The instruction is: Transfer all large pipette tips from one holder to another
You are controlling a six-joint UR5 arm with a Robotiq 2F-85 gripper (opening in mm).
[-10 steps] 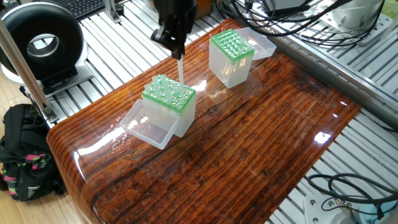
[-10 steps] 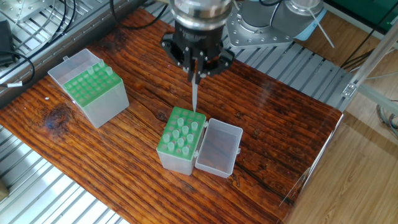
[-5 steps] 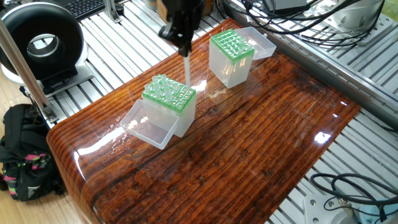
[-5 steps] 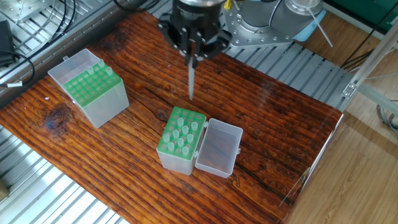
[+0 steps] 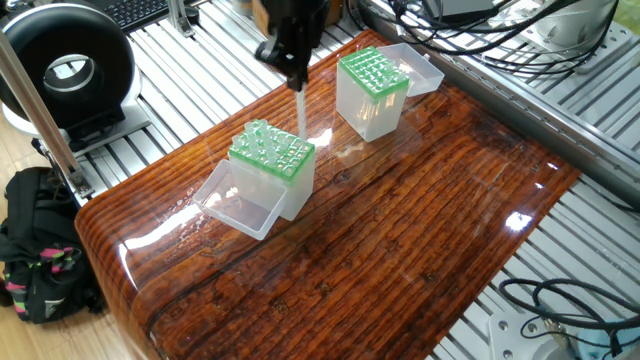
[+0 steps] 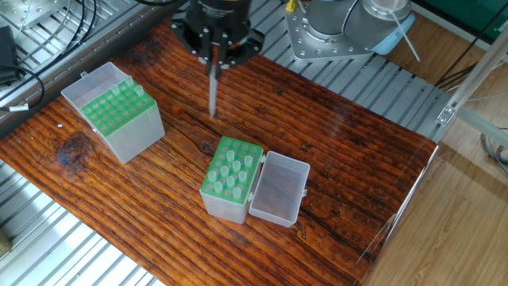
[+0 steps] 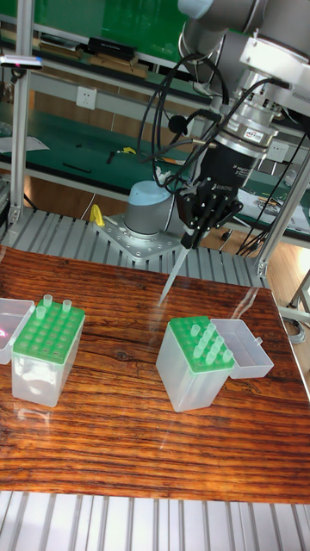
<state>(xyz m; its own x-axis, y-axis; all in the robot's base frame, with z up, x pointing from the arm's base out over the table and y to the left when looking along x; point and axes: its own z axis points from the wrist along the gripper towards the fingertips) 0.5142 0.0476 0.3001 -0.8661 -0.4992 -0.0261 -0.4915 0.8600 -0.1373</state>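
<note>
Above table point(image 6: 341, 151), end effector point(image 6: 213, 57) gripping tip point(image 6: 213, 95)

The gripper point(image 6: 213, 62) has risen and travelled away from the nearer holder point(image 6: 230, 178), toward the far holder point(image 6: 117, 111). A second ago the large pipette tip point(image 6: 213, 95) clamped between the jaws hung with its point just above the nearer holder's green rack; now that point hangs below the jaws over bare wooden table point(image 6: 333, 151) between the two holders, well clear of the rack. In the tall fixed view the tip point(image 7: 173, 277) slants down from the closed fingers point(image 7: 191, 238), its end in the air.
</note>
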